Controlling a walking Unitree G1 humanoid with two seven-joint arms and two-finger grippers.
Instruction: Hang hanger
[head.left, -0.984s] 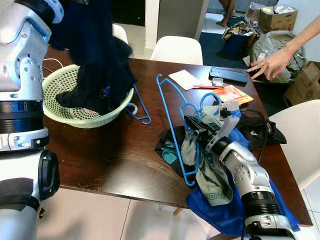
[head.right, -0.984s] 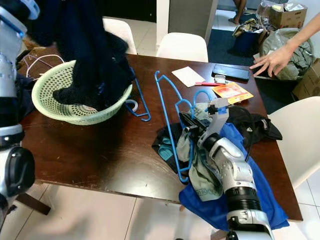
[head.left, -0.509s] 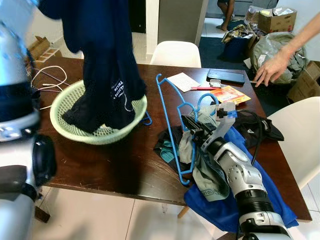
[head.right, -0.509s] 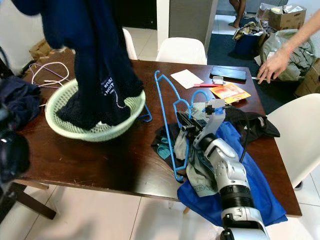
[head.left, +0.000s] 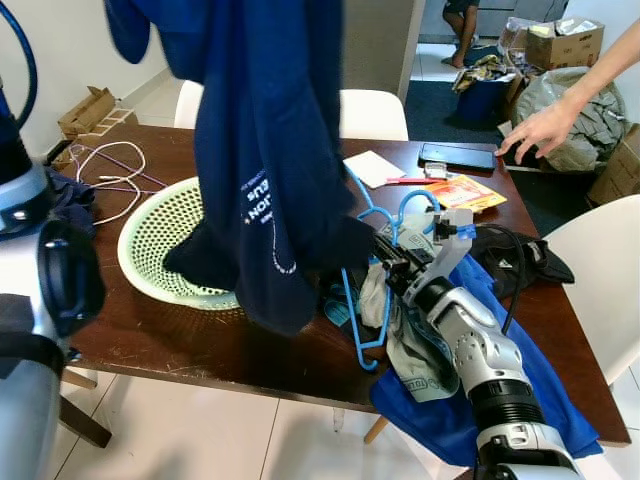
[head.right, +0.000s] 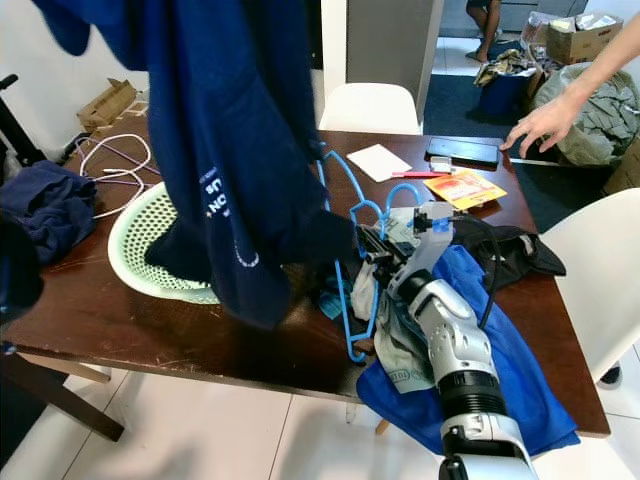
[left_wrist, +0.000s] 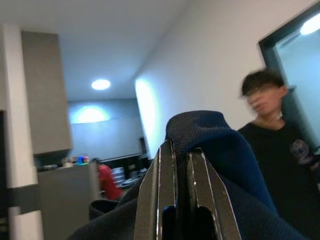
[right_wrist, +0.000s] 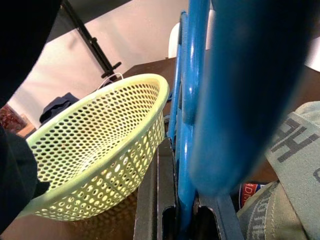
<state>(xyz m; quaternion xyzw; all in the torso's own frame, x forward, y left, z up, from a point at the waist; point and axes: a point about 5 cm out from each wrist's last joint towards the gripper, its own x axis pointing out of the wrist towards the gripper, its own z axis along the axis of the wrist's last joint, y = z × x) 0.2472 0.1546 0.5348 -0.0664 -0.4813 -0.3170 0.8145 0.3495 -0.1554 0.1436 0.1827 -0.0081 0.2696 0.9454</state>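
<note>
Your right gripper (right_wrist: 177, 220) is clamping the blue hanger (head.right: 352, 262) between its fingers, low over the clothes pile (head.left: 470, 330) at the table's (head.left: 150, 335) near right. Your left gripper (left_wrist: 180, 200) is pinching the navy shirt (head.left: 265, 150) high up; the shirt is draping over the green basket (head.left: 160, 235) and touching the hanger. A person's hand (head.left: 535, 130) is hovering at the far right.

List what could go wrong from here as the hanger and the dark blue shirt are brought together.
1. The blue hanger, clamped in the right gripper, lies among the clothes pile; lifting it may drag garments off the table.
2. The navy shirt, pinched in the left gripper, trails into the green basket and may tip it.
3. The shirt hides part of the hanger's long bar.
</note>
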